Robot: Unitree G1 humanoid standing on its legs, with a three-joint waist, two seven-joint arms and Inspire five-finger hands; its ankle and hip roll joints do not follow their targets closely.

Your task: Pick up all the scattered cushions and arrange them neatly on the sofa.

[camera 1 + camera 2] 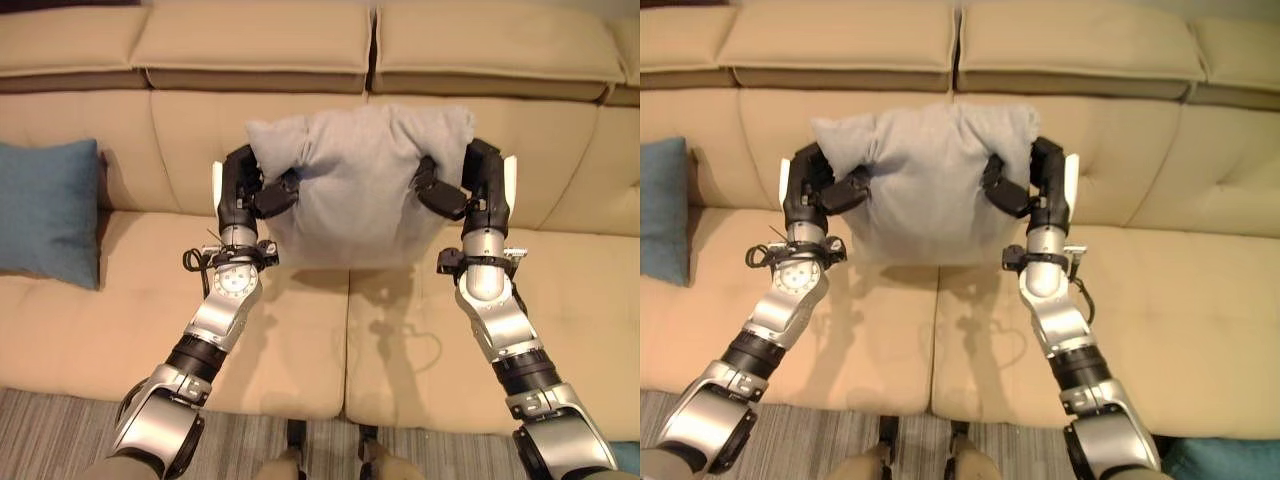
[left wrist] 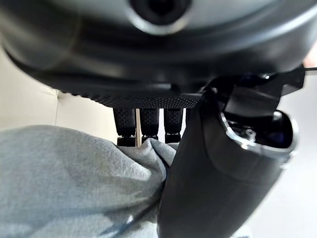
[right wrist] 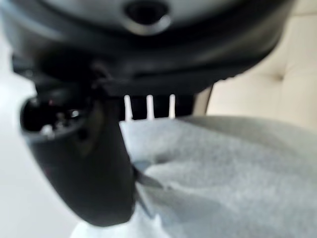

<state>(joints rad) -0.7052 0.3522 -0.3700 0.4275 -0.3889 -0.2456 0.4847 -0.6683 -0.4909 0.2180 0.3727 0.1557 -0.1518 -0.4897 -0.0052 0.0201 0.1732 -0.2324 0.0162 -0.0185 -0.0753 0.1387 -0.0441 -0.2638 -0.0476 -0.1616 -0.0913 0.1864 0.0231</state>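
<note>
Both hands have the grey cushion pinched by its sides, held up over the sofa seat.

So the grey cushion [image 1: 365,185] is up in the air in front of the beige sofa [image 1: 300,330], just ahead of the backrest and above the seam between two seat cushions, throwing a shadow on the seat below. The left hand [image 1: 250,190] grips its left edge and the right hand [image 1: 462,190] grips its right edge, thumbs pressed into the front so the fabric bunches up, fingers wrapped round behind. The wrist views show the same thing up close: cloth squeezed between thumb and fingers on each side. There's also a blue cushion [image 1: 48,212] standing against the backrest at the sofa's far left, well apart from the hands. A striped grey rug [image 1: 60,435] runs along the sofa's front edge.
</note>
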